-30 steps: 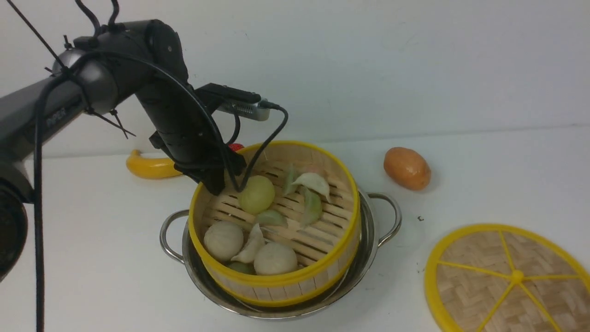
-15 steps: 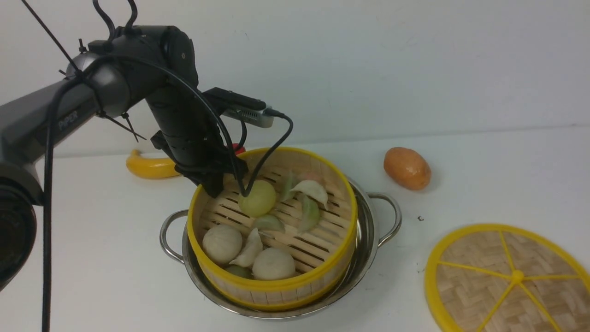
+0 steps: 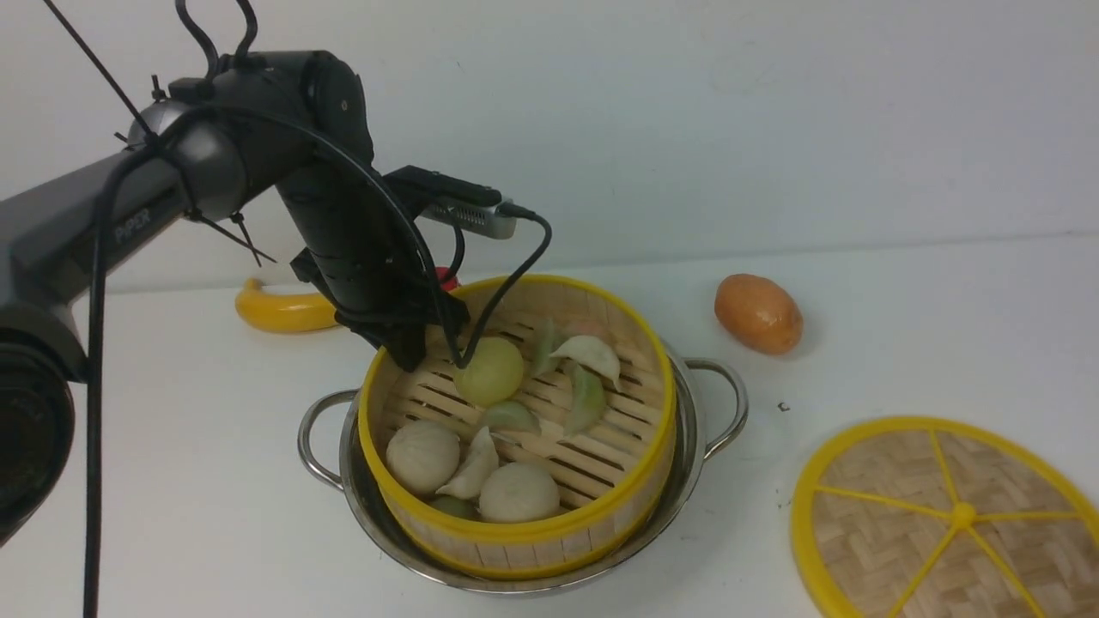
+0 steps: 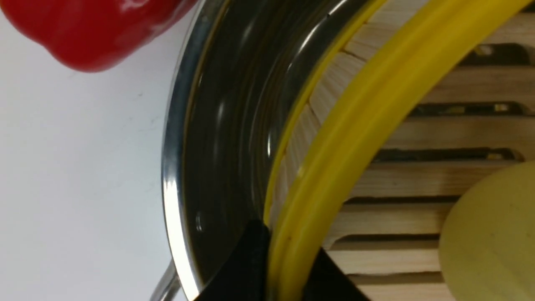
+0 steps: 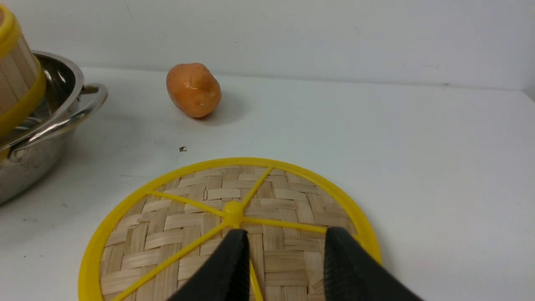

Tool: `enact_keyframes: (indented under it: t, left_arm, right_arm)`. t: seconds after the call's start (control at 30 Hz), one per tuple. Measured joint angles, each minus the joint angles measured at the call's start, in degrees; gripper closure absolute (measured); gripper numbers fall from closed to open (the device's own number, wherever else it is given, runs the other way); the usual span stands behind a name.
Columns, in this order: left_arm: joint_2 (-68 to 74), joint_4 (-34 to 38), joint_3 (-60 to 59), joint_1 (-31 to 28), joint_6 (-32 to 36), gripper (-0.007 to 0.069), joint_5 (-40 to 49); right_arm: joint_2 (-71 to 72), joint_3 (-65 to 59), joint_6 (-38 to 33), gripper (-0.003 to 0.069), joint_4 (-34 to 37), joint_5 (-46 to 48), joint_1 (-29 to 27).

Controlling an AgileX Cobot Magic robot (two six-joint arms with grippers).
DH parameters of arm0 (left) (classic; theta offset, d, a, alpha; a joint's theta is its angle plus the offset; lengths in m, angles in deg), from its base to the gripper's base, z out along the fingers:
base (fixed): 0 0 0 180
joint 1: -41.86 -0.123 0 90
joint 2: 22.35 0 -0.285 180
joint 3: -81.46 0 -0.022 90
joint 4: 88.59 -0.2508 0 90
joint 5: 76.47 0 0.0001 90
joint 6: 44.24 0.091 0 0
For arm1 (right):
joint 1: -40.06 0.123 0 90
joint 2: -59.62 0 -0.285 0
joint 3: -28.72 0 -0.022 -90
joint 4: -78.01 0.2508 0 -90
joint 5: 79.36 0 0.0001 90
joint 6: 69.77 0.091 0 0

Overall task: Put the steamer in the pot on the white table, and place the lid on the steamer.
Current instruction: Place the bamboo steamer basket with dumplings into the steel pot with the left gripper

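Steamer (image 3: 515,421) in the front view stands inside the pot (image 3: 730,403), at the middle of the white table (image 3: 901,326), holding pale buns and dumplings (image 3: 588,378). Whether its base rests flat I cannot tell. The left gripper (image 3: 412,348) comes down on its far-left side, clamped tight on the yellow top rim. The lid (image 3: 944,515) lies flat on the table at the near right, well apart from the pot. A potato (image 3: 758,313) lies far right of the pot, a banana (image 3: 283,311) far left, and a red pepper (image 3: 440,274) peeks out behind the arm.

From the left wrist, the left gripper (image 4: 288,271) has one black finger (image 4: 246,267) outside the steamer (image 4: 418,133) wall and one inside, pinching the rim. The pot (image 4: 217,125) wall curves just beside it, the red pepper (image 4: 83,29) lies beyond on the table (image 4: 62,167), and a yellow-green bun (image 4: 489,234) sits on the slats.

From the right wrist, the right gripper (image 5: 284,259) is held back on the near side of the lid (image 5: 188,217), jaws apart and holding nothing. The potato (image 5: 193,90) lies farther off, with the pot (image 5: 62,113) and steamer (image 5: 16,83) at the left.
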State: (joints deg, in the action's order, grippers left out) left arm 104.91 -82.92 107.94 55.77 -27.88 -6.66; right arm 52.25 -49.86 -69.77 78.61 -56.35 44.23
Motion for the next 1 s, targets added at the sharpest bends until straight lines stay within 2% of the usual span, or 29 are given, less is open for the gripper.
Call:
enact_keyframes:
  t: [0.3,1.0]
  left_arm:
    - [0.96,-0.06,0.0,0.0,0.32,0.0594,-3.34]
    - [3.15,0.11,0.06,0.0,0.72,0.0592,-3.68]
  right_arm:
    - [0.0,0.0,0.0,0.0418,0.0,0.0,0.0]
    - [0.0,0.0,0.0,0.0418,0.0,0.0,0.0]
